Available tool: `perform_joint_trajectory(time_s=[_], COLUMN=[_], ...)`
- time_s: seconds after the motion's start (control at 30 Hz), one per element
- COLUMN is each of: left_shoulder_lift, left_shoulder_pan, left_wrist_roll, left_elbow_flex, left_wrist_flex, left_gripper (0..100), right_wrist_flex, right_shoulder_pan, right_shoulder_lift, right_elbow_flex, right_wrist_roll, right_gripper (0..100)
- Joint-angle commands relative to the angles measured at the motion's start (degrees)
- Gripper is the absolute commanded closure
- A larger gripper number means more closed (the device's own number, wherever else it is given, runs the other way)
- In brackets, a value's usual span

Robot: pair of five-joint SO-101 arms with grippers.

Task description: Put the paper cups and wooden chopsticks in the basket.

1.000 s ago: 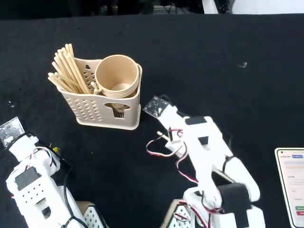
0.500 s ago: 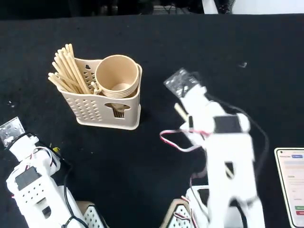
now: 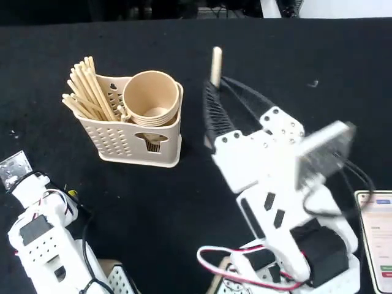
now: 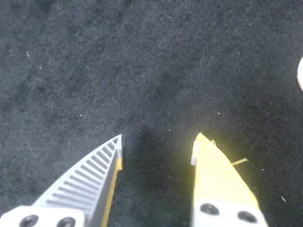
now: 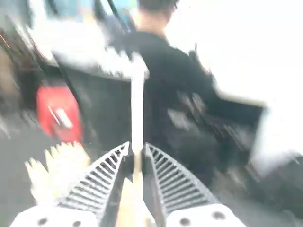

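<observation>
A cream perforated basket (image 3: 131, 144) stands at the left of the black table. It holds a bundle of wooden chopsticks (image 3: 86, 92) and nested paper cups (image 3: 151, 98). My right gripper (image 3: 212, 98) is raised to the right of the basket, shut on a single wooden chopstick (image 3: 215, 66) that points up and away. In the right wrist view that chopstick (image 5: 137, 109) stands between the ribbed fingers (image 5: 102, 177), with the basket's chopsticks (image 5: 57, 163) blurred below. My left gripper (image 4: 158, 142) hangs open over bare black cloth near the table's front left corner.
A phone (image 3: 376, 239) lies at the table's right edge. The left arm's body (image 3: 37, 229) sits at the front left. Black cloth (image 3: 288, 55) stretches behind and to the right of the basket.
The right arm has swung up and back with the chopstick, lifting it from near the table to high beside the basket. The left arm has stayed still.
</observation>
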State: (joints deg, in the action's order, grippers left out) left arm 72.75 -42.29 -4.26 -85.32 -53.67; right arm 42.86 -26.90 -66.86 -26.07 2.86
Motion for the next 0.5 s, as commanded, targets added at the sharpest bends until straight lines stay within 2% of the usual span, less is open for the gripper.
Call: perform_joint_trajectory(time_s=[0.0,0.13,0.3,0.47], left_shoulder_lift=[0.9,0.9,0.9,0.9], left_shoulder_pan=[0.4,0.5,0.2,0.1], left_wrist_roll=[-0.3,-0.3,-0.3,-0.3], left_elbow_flex=[0.6,0.6,0.6,0.6], left_wrist_flex=[1.1,1.1,1.1,1.1], left_gripper=[76,76,76,76], right_wrist_flex=[-14.0,-25.1,-36.6,-43.7], right_shoulder_pan=[-10.2,-19.2,-19.0,-16.4], right_shoulder_lift=[0.8,5.9,20.3,34.1], right_elbow_flex=[2.5,2.4,2.7,2.9], right_wrist_roll=[-3.2,-3.0,-2.9,-2.9], right_gripper=[98.7,98.7,98.7,98.7])
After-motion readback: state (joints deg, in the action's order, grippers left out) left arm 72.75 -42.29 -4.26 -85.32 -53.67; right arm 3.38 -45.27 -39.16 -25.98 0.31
